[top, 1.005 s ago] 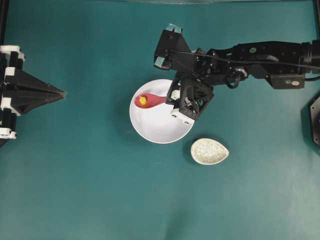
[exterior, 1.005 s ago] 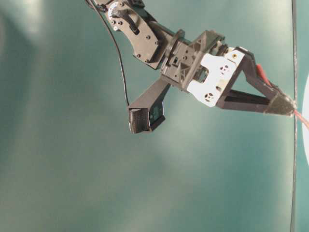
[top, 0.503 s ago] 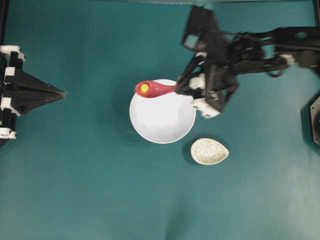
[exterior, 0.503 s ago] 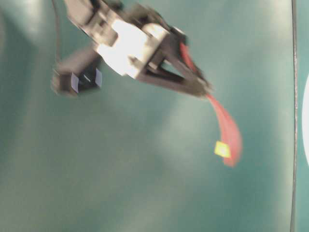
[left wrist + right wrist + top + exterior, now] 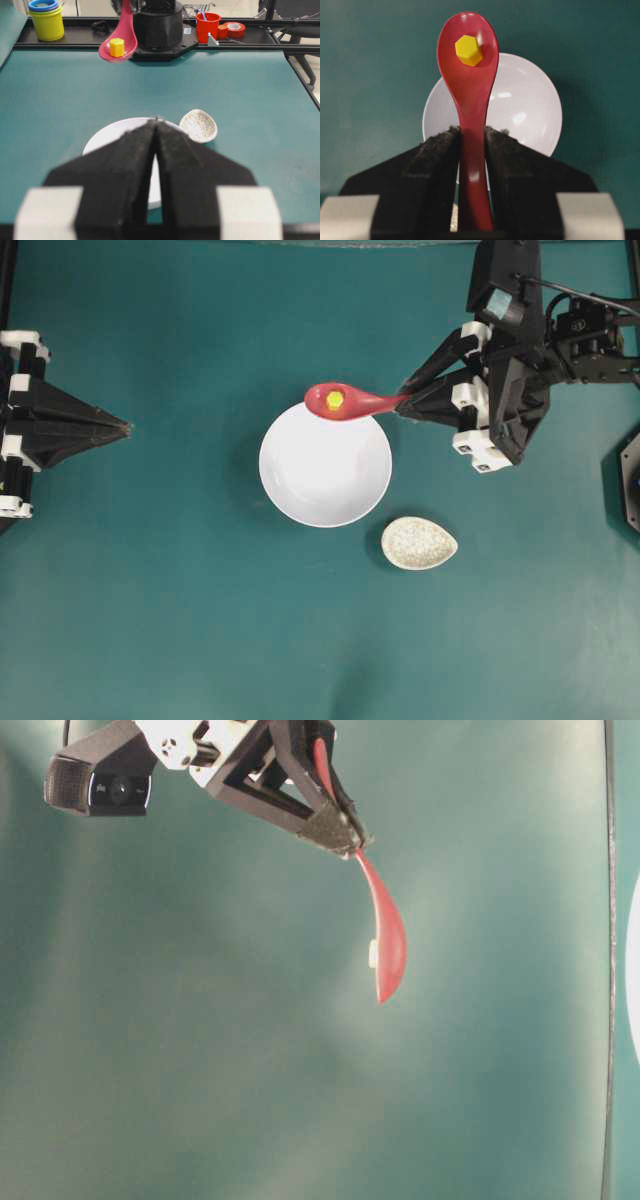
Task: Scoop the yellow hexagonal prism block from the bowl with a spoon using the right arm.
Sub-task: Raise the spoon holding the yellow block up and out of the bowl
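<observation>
Right pincer (image 5: pixel 472 145) clenched on handle of red spoon (image 5: pixel 469 75), held up off desk (image 5: pixel 150 590). Yellow hexagonal prism block (image 5: pixel 468 50) sitting in scoop, over far rim of white bowl (image 5: pixel 325 465). Bowl otherwise bare. Speckled dish (image 5: pixel 419 542) just beside bowl. Left pincer (image 5: pixel 156 150) clenched on nothing, parked well apart at desk edge.

1. Bright, even light from overhead; soft shadows.
2. Glare spots on the bowl (image 5: pixel 520 115) at 3 o'clock.
3. Table-level view hazy, washed out.
4. Left wrist view's near foreground blurred.
</observation>
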`<action>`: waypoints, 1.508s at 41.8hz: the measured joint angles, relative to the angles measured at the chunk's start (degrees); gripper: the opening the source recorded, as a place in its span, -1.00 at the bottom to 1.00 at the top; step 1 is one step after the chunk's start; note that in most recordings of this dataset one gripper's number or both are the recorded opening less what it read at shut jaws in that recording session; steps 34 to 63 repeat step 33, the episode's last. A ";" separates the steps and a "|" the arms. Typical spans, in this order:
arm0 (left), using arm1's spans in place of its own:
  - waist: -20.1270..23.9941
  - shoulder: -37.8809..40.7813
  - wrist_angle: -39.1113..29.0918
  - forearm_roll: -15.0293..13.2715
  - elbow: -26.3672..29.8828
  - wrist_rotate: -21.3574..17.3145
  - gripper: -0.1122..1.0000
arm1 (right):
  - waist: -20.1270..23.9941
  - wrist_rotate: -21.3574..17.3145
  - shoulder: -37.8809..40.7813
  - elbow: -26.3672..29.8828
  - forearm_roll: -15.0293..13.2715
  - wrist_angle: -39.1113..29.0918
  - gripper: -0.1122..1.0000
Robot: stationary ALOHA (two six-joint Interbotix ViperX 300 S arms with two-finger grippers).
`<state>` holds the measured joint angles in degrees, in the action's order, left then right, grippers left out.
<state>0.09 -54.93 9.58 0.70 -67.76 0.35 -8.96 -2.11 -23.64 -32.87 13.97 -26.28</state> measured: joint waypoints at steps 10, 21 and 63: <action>0.00 0.00 -0.09 0.00 0.00 0.09 -0.79 | 0.00 0.00 0.00 -0.18 -0.97 0.18 -0.37; 0.00 0.00 -0.35 0.00 0.00 0.09 -0.79 | 0.00 0.09 0.00 -0.88 -1.76 0.18 -0.37; 0.00 0.00 -0.62 0.00 0.00 0.26 -0.79 | 0.00 -0.09 0.00 -0.97 -1.93 0.18 -0.37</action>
